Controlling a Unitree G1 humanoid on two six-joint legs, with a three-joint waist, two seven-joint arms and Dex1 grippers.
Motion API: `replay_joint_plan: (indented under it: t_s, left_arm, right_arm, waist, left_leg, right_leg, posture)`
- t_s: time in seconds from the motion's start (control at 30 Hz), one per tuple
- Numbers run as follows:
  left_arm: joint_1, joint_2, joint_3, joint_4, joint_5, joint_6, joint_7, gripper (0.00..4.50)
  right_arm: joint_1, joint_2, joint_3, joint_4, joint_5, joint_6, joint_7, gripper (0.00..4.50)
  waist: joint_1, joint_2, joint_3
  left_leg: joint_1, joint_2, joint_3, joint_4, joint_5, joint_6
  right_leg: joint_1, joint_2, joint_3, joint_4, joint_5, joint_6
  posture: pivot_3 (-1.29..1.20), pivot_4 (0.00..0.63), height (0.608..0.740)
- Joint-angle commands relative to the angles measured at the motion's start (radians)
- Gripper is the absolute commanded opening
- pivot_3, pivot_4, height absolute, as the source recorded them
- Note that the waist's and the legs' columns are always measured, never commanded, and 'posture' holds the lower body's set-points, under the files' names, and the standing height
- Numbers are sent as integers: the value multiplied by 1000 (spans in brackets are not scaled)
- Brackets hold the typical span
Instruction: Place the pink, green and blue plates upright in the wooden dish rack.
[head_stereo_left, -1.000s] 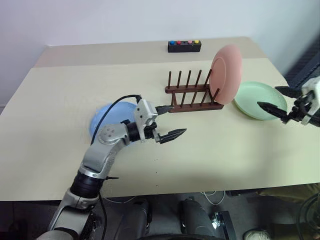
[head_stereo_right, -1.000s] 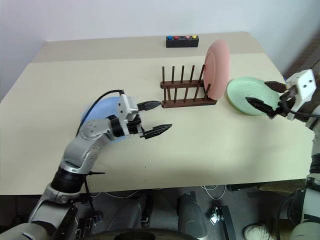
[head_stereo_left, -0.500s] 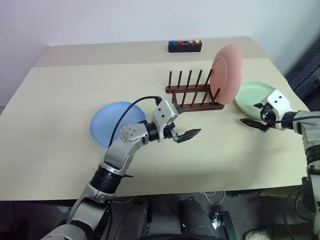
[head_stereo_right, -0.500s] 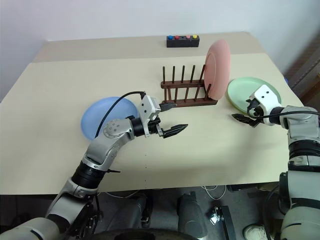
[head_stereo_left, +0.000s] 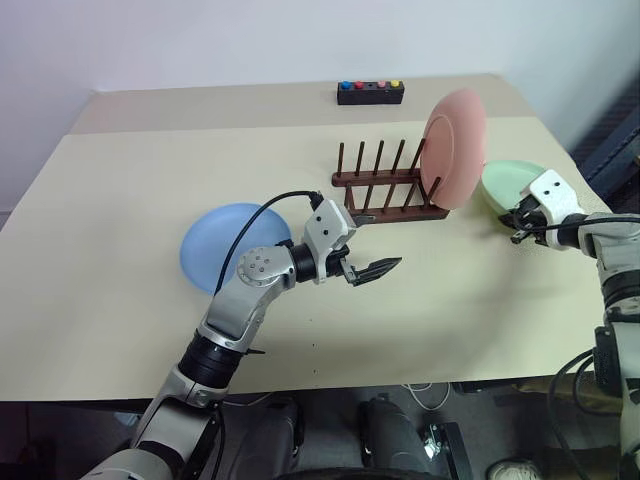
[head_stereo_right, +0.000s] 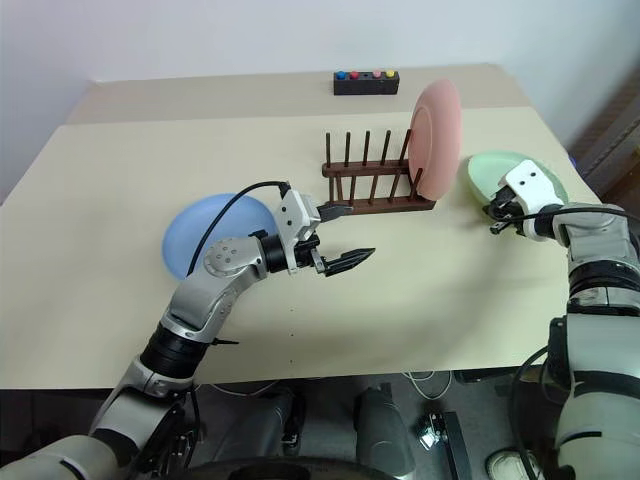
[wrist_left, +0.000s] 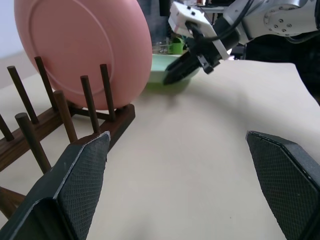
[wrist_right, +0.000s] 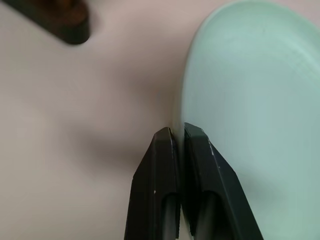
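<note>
The pink plate (head_stereo_left: 455, 148) stands upright in the right end of the wooden dish rack (head_stereo_left: 385, 185). To its right the green plate (head_stereo_left: 505, 182) lies tilted on the table. My right gripper (head_stereo_left: 515, 232) is shut on the green plate's near rim (wrist_right: 182, 107), which runs between its fingers (wrist_right: 159, 165). The blue plate (head_stereo_left: 215, 240) lies flat at the left, partly hidden behind my left arm. My left gripper (head_stereo_left: 383, 241) hovers open in front of the rack, holding nothing, and points towards the pink plate (wrist_left: 85, 45).
A black box with coloured buttons (head_stereo_left: 369, 93) sits at the far edge of the table (head_stereo_left: 120, 180). The green plate lies near the table's right edge. Several free pegs (wrist_left: 30, 130) stand left of the pink plate.
My right gripper has moved down to the green plate's near rim and shut on it. The left gripper has stayed open and drifted slightly right.
</note>
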Motion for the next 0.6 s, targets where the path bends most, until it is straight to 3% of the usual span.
replay_joint_plan:
  t_s: [0.03,0.1,0.2,0.33,0.6]
  left_arm:
    - [-21,-11,46,-16,-32,-11,2,4500]
    - [-28,-9,74,-11,-50,-24,-4,4500]
    - [-32,13,128,-24,-92,-32,-33,4500]
    - [-5,69,206,-93,-186,-8,-86,4500]
    - [111,208,281,-226,-273,37,-136,4500]
  right_arm:
    - [-146,-11,-143,-18,112,-38,-134,25]
    - [-213,6,-223,-33,194,-21,-131,25]
    - [-288,49,-340,-108,361,75,-11,25]
    - [-307,110,-455,-322,606,332,125,25]
    - [-222,198,-519,-718,959,832,68,25]
  waist:
    - [-1,1,0]
    - [-2,1,1]
    - [-4,1,1]
    - [-1,1,1]
    - [15,2,0]
  left_leg:
    - [0,0,0,0,0,0]
    - [-1,0,0,-1,0,0]
    - [-1,1,0,-2,0,0]
    - [-1,1,0,-2,-1,1]
    - [-3,1,-2,-1,-2,3]
  right_leg:
    - [0,0,0,0,0,0]
    - [-2,0,0,0,0,0]
    - [-2,1,0,0,0,0]
    - [-2,1,0,0,0,0]
    - [-2,-1,0,-1,0,0]
  posture:
    - [0,150,740]
    - [0,150,740]
    - [0,150,740]
    - [0,150,740]
    - [0,150,740]
